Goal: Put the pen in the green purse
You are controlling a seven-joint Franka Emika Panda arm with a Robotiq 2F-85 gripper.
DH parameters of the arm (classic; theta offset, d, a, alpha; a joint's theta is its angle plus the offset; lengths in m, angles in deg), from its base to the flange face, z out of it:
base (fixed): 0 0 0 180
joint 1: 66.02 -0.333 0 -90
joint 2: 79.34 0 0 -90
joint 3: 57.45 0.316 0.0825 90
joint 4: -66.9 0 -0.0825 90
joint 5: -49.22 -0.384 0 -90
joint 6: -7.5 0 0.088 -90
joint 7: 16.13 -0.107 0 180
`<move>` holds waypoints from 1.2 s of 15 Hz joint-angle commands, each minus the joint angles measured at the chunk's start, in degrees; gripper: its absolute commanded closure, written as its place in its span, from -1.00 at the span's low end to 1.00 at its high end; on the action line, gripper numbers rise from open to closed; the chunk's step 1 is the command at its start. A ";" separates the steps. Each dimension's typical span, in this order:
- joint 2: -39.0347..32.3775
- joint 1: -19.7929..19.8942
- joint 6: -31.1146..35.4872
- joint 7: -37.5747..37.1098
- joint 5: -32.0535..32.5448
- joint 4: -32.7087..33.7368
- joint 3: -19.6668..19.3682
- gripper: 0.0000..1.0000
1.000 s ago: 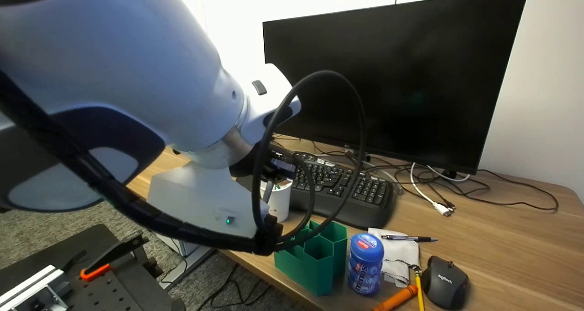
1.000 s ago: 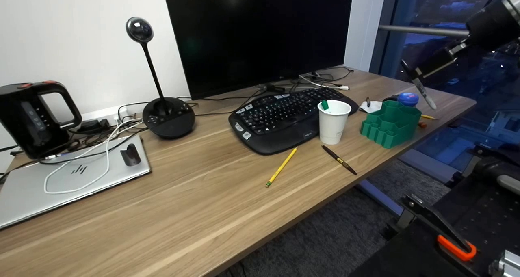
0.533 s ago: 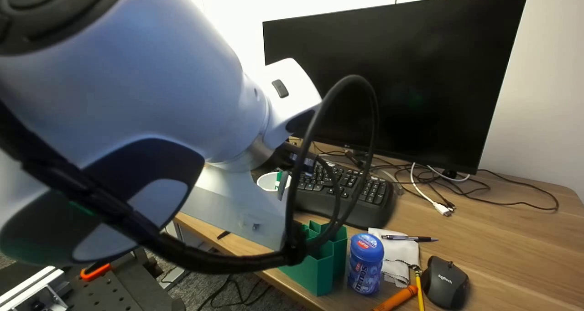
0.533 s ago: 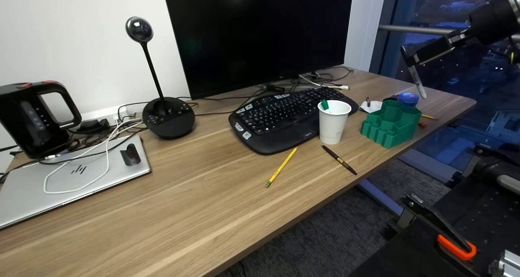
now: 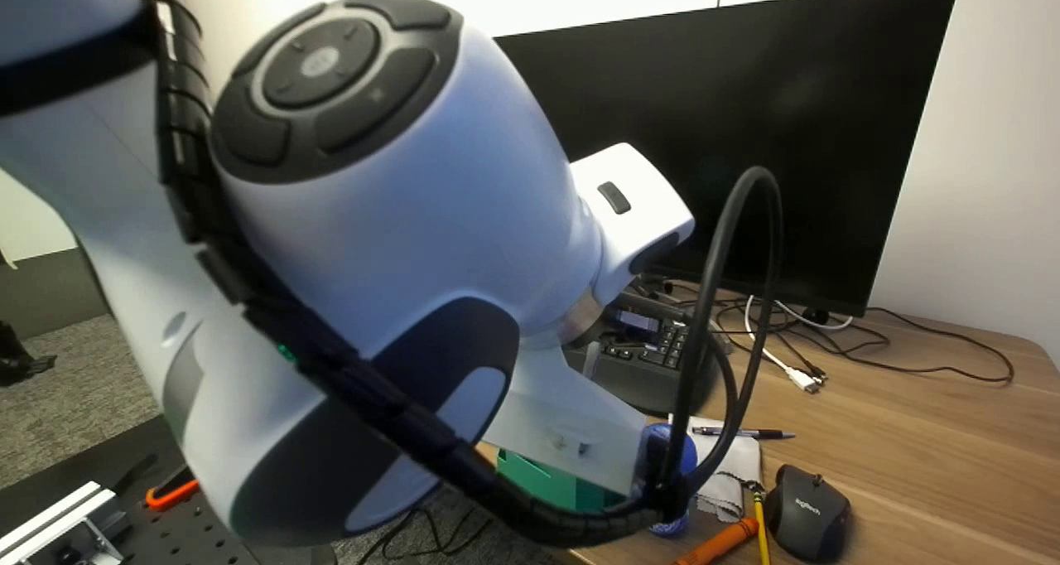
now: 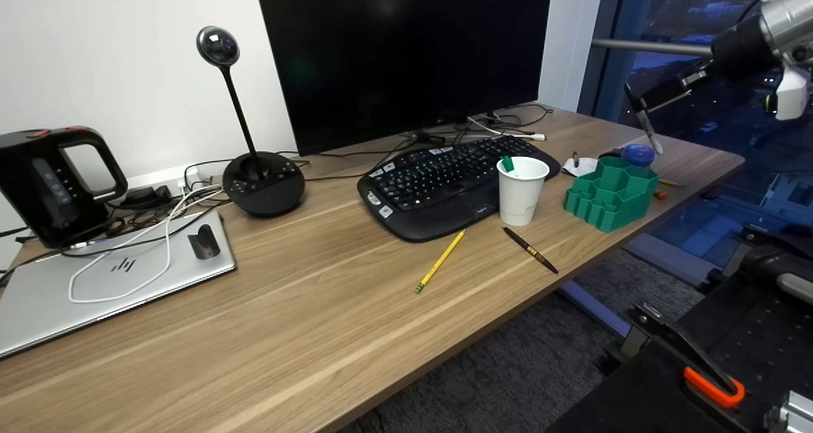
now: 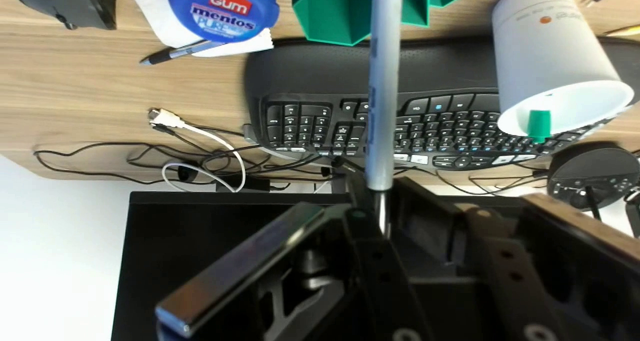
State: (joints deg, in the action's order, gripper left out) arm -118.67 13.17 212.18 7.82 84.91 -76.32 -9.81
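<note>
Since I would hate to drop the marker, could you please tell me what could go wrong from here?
The marker slants in the gripper, so its lower end might catch on the green holder. The gum tub stands right beside the holder and could get knocked if the aim is off.

"Where is it bright?"
"In an exterior view, the wall at ten o'clock; the window at two is dim."
"And focus?"
"In the wrist view, the gripper at six is blurred."
</note>
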 commanded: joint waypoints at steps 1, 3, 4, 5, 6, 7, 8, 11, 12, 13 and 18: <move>-2.30 -6.79 11.49 3.67 -3.85 1.27 -5.24 0.90; -3.08 -8.97 11.49 5.12 -5.03 2.13 -6.50 0.90; -3.39 -9.86 11.49 5.46 -5.64 2.31 -6.94 0.90; -3.81 -10.65 11.49 5.76 -6.20 2.50 -7.34 0.90; -4.28 -11.32 11.49 6.04 -6.54 2.69 -7.69 0.90; -5.09 -11.91 11.49 6.63 -6.71 2.92 -8.09 0.90; -5.64 -12.49 11.49 7.01 -6.80 3.10 -8.45 0.90; -7.65 -14.02 11.49 8.47 -6.68 3.84 -9.66 0.90; -8.25 -14.36 11.49 8.81 -6.55 4.08 -10.00 0.90; -8.86 -14.61 11.49 9.26 -6.25 4.24 -10.39 0.90; -10.77 -14.82 11.21 10.80 -5.85 4.58 -11.22 0.90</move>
State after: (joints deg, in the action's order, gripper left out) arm -126.39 -0.03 212.22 16.35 79.13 -71.42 -19.32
